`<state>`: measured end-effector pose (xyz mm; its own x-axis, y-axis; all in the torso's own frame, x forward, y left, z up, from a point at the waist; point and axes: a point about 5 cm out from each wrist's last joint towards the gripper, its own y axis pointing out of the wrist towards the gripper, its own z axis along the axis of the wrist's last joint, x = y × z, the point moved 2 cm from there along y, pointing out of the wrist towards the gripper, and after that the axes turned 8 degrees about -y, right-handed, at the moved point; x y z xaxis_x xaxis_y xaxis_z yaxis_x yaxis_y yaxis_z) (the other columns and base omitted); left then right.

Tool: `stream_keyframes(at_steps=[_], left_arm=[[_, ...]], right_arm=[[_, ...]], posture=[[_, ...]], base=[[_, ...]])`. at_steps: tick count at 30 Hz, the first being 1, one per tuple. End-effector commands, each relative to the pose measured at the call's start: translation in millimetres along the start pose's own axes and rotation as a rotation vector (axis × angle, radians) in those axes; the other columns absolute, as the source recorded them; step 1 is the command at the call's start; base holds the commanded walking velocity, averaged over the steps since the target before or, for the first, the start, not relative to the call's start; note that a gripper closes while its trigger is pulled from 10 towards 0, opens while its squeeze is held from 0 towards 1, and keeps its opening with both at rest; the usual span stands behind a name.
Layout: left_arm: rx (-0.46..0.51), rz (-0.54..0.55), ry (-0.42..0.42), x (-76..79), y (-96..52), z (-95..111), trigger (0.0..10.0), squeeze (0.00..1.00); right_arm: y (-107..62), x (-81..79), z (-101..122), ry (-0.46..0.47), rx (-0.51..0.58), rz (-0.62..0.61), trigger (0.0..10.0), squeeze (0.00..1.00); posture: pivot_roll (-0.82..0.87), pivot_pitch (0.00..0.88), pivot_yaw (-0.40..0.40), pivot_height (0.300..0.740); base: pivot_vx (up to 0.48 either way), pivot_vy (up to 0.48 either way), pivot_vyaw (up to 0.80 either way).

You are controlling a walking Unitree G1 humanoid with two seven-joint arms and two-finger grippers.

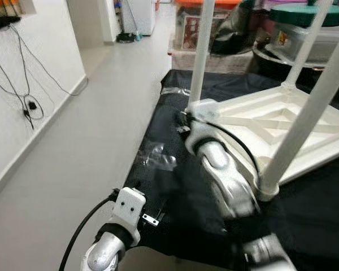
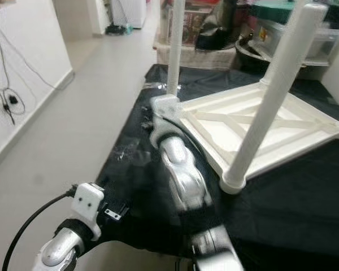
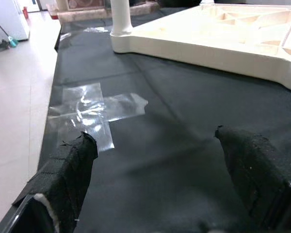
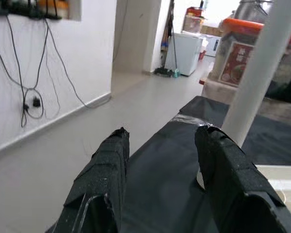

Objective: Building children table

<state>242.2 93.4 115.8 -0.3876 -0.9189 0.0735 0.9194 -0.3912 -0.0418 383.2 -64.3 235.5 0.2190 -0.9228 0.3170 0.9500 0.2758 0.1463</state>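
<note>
**Silver arms, black fingers**

The left arm [image 1: 110, 244], at the lower left of the left eye view, is glossy silver metal ending in a white boxy wrist housing [image 1: 128, 204] with small dark screw holes; a black cable [image 1: 82, 230] loops off it. The right arm [image 1: 223, 175] is rounded silver. Fingers [image 3: 70, 170] are matte black, rough-textured foam-like pads.

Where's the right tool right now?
In the left eye view, the right tool sits at the upturned white table's far-left corner, beside the leg there, over the black sheet.
</note>
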Motion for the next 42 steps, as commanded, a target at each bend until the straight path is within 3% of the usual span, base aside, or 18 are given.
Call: stream_keyframes(at_steps=[1, 2, 5, 7, 14, 16, 19, 22, 30, 32, 34, 35, 39, 40, 41, 42], left_arm=[[-0.009, -0.023, 0.007, 6.0, -2.5, 0.8, 10.0, 0.00], [-0.011, -0.031, 0.005, 9.0, -4.3, 1.6, 10.0, 0.00], [-0.010, -0.038, 0.002, 12.8, -7.4, 3.2, 10.0, 0.00], [-0.008, -0.051, -0.008, 19.2, -13.7, 8.8, 10.0, 0.00], [-0.017, -0.074, -0.022, 26.6, -22.4, 12.0, 10.0, 0.00], [-0.031, -0.090, -0.051, 31.4, -28.5, 12.5, 10.0, 0.00], [-0.038, -0.098, -0.072, 34.4, -32.6, 13.6, 10.0, 0.00], [-0.039, -0.102, -0.079, 36.8, -36.6, 16.6, 10.0, 0.00], [-0.047, -0.087, -0.090, 38.3, -42.7, 21.4, 10.0, 0.00], [-0.052, -0.086, -0.092, 38.6, -43.6, 21.5, 10.0, 0.00], [-0.062, -0.085, -0.102, 38.8, -44.9, 21.3, 10.0, 0.00], [-0.067, -0.087, -0.107, 39.1, -45.3, 21.3, 10.0, 0.00], [-0.077, -0.094, -0.112, 39.5, -45.7, 21.6, 10.0, 0.00], [-0.078, -0.095, -0.112, 39.5, -45.8, 21.6, 10.0, 0.00], [-0.080, -0.096, -0.115, 39.6, -45.9, 21.5, 10.0, 0.00], [-0.080, -0.096, -0.115, 39.6, -45.9, 21.5, 10.0, 0.00]], right_arm=[[13.7, 13.1, -19.0, -0.066, -0.089, -0.007, 10.0, 0.00], [24.7, 28.5, -27.7, -0.129, -0.158, -0.026, 10.0, 0.00], [29.6, 41.5, -31.8, -0.164, -0.202, -0.048, 10.0, 0.00], [30.8, 61.3, -44.1, -0.207, -0.301, -0.074, 10.0, 0.00], [25.2, 74.8, -60.6, -0.239, -0.411, -0.064, 10.0, 0.00], [16.5, 73.9, -79.9, -0.210, -0.524, 0.036, 10.0, 0.00], [10.9, 72.1, -91.3, -0.175, -0.587, 0.095, 10.0, 0.00], [10.5, 76.2, -92.5, -0.219, -0.600, 0.093, 10.0, 0.00], [16.2, 83.6, -82.4, -0.217, -0.563, 0.037, 10.0, 0.00], [20.4, 80.9, -74.7, -0.191, -0.536, 0.063, 10.0, 0.00], [32.1, 69.7, -50.8, -0.067, -0.440, 0.142, 10.0, 0.00], [36.9, 65.8, -39.3, -0.029, -0.391, 0.173, 10.0, 1.00], [46.9, 66.3, -13.3, -0.019, -0.282, 0.151, 10.0, 1.00], [48.4, 68.4, -8.9, -0.024, -0.268, 0.129, 10.0, 0.82], [49.7, 71.6, -4.9, -0.047, -0.254, 0.104, 10.0, 0.00], [49.7, 71.6, -4.9, -0.047, -0.254, 0.104, 10.0, 0.00]], posture=[[0.06, 0.102, -0.080, 0.740], [0.06, 0.113, -0.086, 0.740], [0.07, 0.137, -0.097, 0.740], [0.08, 0.176, -0.106, 0.740], [0.08, 0.211, -0.108, 0.740], [0.07, 0.245, -0.109, 0.740], [0.07, 0.254, -0.108, 0.740], [0.06, 0.280, -0.116, 0.740], [0.07, 0.298, -0.119, 0.740], [0.07, 0.309, -0.124, 0.740], [0.07, 0.311, -0.123, 0.740], [0.07, 0.313, -0.124, 0.740], [0.07, 0.315, -0.119, 0.740], [0.07, 0.317, -0.117, 0.740], [0.07, 0.314, -0.118, 0.740], [0.07, 0.314, -0.118, 0.740]], base=[[0.000, 0.000, 0.00], [0.000, 0.000, 0.00], [0.000, 0.000, 0.00], [0.000, 0.000, 0.00], [0.000, 0.000, 0.00], [0.000, 0.000, 0.00], [0.000, 0.000, 0.00], [0.000, 0.000, 0.00], [0.000, 0.000, 0.00], [0.000, 0.000, 0.00], [0.000, 0.000, 0.00], [0.000, 0.000, 0.00], [0.000, 0.000, 0.00], [0.000, 0.000, 0.00], [0.000, 0.000, 0.00], [0.000, 0.000, 0.00]])
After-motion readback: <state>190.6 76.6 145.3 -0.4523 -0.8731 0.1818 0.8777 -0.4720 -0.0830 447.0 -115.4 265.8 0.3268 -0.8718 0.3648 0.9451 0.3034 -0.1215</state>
